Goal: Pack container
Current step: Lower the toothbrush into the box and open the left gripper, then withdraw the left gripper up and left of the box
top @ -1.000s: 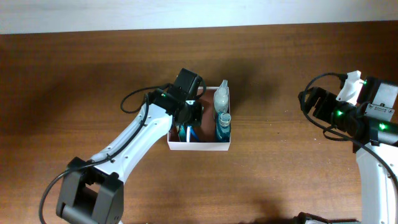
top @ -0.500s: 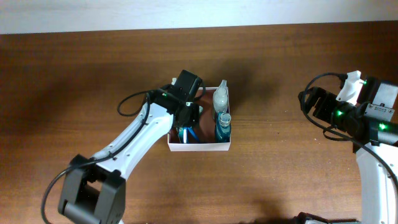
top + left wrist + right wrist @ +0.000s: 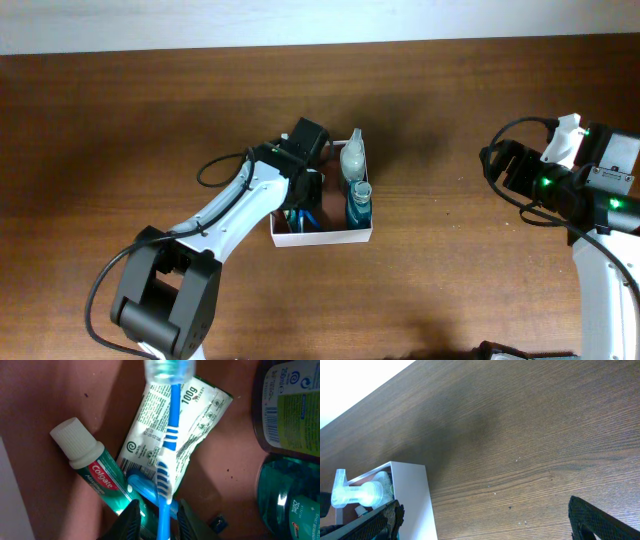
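The container, a white-walled box with a reddish-brown floor, sits mid-table. My left gripper reaches down into its left half. In the left wrist view a blue toothbrush lies over a green-and-white sachet and a Colgate toothpaste tube. The left gripper is open, with the toothbrush handle between its jaws and a small gap on each side. My right gripper hangs wide open and empty over bare wood, far to the right of the container wall.
A clear pump bottle and a teal bottle stand along the container's right side. Up close, the pump bottle stands beside the teal bottle. Brown table surrounds the box.
The left jaws were shut on the toothbrush handle and now stand slightly apart from it. The left arm shifted a little right and lower over the container. The right arm has not moved.
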Robot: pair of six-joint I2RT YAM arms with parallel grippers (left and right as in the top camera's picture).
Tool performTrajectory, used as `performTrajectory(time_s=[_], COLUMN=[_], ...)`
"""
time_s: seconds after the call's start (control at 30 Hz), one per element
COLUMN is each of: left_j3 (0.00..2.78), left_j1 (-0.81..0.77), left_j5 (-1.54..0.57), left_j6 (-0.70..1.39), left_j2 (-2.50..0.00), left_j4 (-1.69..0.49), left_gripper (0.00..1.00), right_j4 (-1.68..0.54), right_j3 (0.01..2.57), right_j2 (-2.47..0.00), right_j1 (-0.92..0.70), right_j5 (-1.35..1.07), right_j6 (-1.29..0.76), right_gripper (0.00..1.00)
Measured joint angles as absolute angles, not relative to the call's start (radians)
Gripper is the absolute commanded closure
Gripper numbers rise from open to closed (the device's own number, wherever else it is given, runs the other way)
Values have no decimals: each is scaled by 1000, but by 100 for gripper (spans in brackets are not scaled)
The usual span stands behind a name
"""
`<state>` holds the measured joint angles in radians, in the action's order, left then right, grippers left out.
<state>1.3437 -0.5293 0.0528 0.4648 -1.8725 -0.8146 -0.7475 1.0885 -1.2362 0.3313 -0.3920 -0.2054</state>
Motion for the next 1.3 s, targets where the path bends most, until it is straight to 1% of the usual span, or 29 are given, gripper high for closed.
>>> performTrajectory(time_s=[0.23,0.3,0.37,0.43,0.53,0.6,0.63,0.77,0.9,1.3], left_j3=[1432,1477,1501,1512,1517,1518,1519,1519,1519,1519], left_j1=[-529,-529,-522,-500,-445,-354,-317,-172,-91,-79], left_j5=[53,53,62,84,120,154,162,181,192,192], left_j6=[459,440,423,410,404,403,398,393,393,393], left_j2=[-1873,-1865,-1842,-1805,-1765,-1730,-1722,-1715,-1715,-1715], left_j4=[-861,-879,-897,-915,-949,-990,-1006,-1055,-1057,-1058], left_gripper=[72,66,58,54,35,29,1,1,1,1], right_j4=[-748,-748,-748,-748,-748,-748,-748,-748,-748,-748], right_j3=[1089,1089,1089,1089,1089,1089,1089,1089,1089,1089], right_j2=[-1236,-1236,-1236,-1236,-1236,-1236,-1236,-1236,-1236,-1236], right_j1=[331,331,331,331,331,331,331,331,331,331], right_j5=[-392,-392,-392,-392,-392,-392,-392,-392,-392,-392], right_j6=[-207,-206,-206,-206,-206,-205,-205,-206,-206,-206], right_gripper=[2,2,1,2,2,2,2,2,2,2])
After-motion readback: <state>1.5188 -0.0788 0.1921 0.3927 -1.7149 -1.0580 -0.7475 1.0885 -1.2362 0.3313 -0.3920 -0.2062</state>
